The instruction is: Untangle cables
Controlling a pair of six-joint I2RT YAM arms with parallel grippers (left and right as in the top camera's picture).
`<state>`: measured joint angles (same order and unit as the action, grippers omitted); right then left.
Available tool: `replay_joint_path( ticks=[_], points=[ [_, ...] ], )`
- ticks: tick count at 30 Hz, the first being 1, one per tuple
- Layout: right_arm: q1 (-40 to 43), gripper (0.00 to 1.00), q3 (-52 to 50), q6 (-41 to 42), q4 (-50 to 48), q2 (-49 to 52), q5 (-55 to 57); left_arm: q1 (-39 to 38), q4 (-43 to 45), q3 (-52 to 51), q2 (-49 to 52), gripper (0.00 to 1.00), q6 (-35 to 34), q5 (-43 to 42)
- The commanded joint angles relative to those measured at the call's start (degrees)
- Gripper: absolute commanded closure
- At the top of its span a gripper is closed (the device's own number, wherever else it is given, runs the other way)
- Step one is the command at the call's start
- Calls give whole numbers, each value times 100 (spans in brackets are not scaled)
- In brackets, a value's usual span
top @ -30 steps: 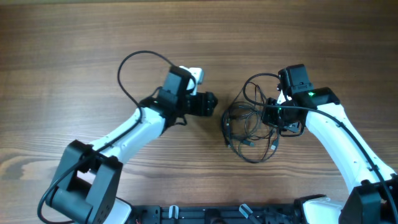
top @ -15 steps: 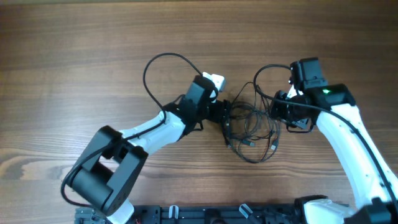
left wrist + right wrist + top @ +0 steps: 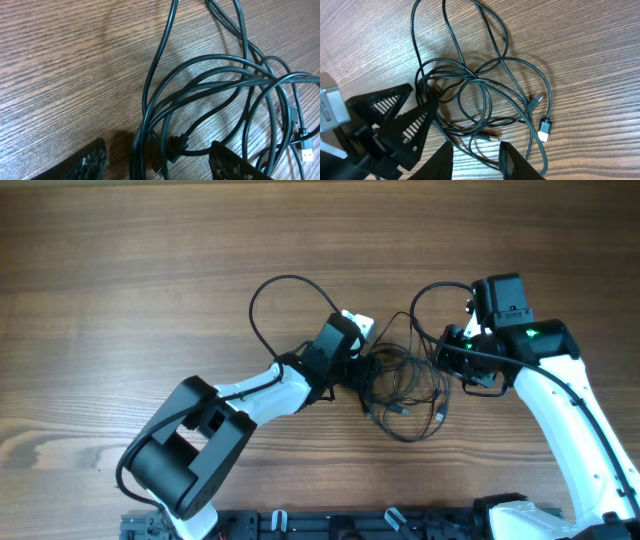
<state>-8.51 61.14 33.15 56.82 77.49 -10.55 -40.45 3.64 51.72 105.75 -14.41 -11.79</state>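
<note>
The cables (image 3: 405, 385) lie in one bunch on the table (image 3: 120, 260) between the two arms. Their loops cross over each other, and a few plugs (image 3: 544, 131) poke out on the robot's side. The left gripper (image 3: 159, 152) is down at the left edge of the bunch with its jaws wide apart and gripping nothing, yet several strands run through the gap at once. The main risk, as I judge it, is right there. If those jaws close now they would pinch three or four cords together. Any pull would then drag the whole bunch across the wood or tighten the crossings instead of freeing one cord. The right gripper (image 3: 476, 152) hangs at the opposite edge, its jaws parted by a smaller gap and holding nothing, with many looped strands lying beneath them. Should it clamp a cord that the left one also has, the two arms would pull against each other and cinch a knot. The two grippers are also near each other across the bunch, so a reach by either could bump the other's fingers. A silver-tipped plug could also catch in a loop and snag as a cord is drawn out.
</note>
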Motion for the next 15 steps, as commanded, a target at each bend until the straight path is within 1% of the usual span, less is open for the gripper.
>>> replay_joint_path(
  ticks=[1, 5, 7, 9, 11, 15],
  points=[
    [13, 67, 111, -22, 26, -63, -136, -28, 9, 13, 114, 37, 66, 81],
    [13, 68, 111, -22, 28, -63, -155, -33, -2, 13, 114, 58, 52, 76],
    [13, 68, 111, -20, 39, -63, -153, -33, -20, 13, 114, 70, 52, 74],
    [13, 68, 111, -22, 57, -63, -153, -33, -20, 13, 114, 85, 52, 74],
    [13, 68, 111, -103, 63, -63, -153, -11, -24, 13, 57, 96, 55, 76],
    [13, 67, 111, -269, 46, -57, -151, 177, -127, 13, -308, 96, 50, 74]
  ],
)
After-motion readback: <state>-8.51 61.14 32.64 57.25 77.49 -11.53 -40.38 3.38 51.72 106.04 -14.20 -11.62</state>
